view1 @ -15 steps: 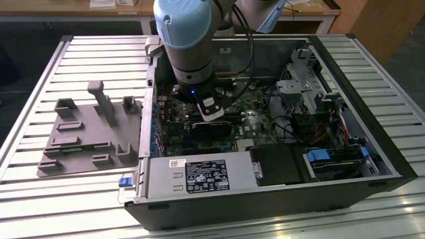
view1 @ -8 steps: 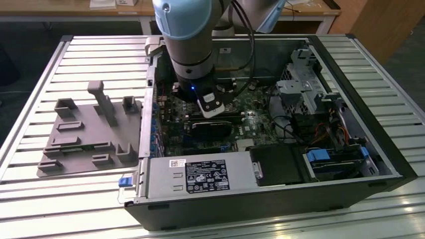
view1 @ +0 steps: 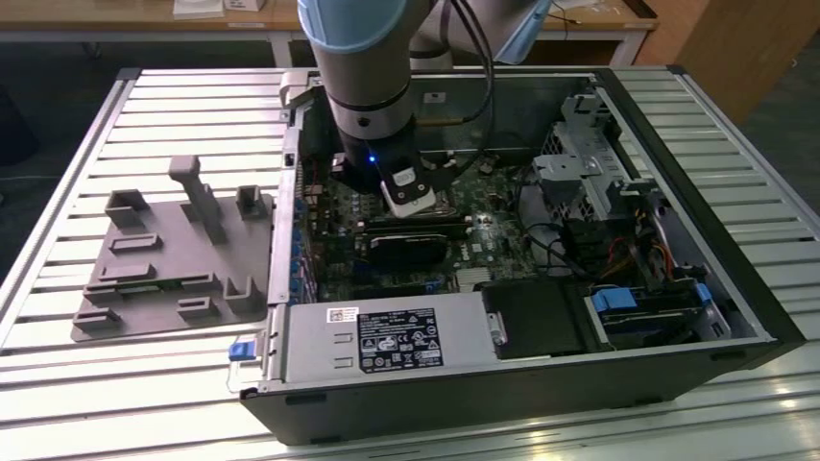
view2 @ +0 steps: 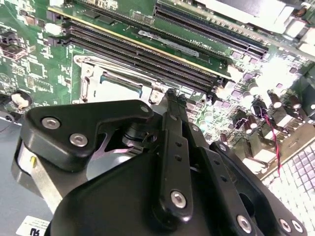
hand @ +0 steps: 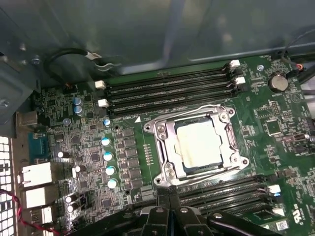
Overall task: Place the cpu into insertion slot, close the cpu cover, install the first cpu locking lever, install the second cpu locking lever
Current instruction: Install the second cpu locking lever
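The cpu (hand: pixel 199 142), a pale square chip, lies in the insertion slot (hand: pixel 238 161) on the green motherboard. The cpu cover (hand: pixel 165 142), a silvery frame, lies flat around it. One thin wire lever (hand: pixel 187 110) runs along one side of the socket and another (hand: pixel 211 179) along the opposite side; I cannot tell whether they are hooked. My gripper (hand: pixel 170 192) is shut with nothing between its fingers, its tips right at the socket's corner by that second lever. In the second wrist view the gripper (view2: pixel 170 94) points at the cover (view2: pixel 115 73). The exterior view has the gripper (view1: pixel 413 204) low over the board.
Long black memory slots (hand: pixel 167 91) flank the socket on both sides, and blue-topped capacitors (hand: pixel 108 156) stand beside it. The open computer case (view1: pixel 717 288) walls the board in, with a power supply (view1: pixel 384 341) at its front. A grey fixture plate (view1: pixel 167 269) lies on the slatted table at the exterior view's left.
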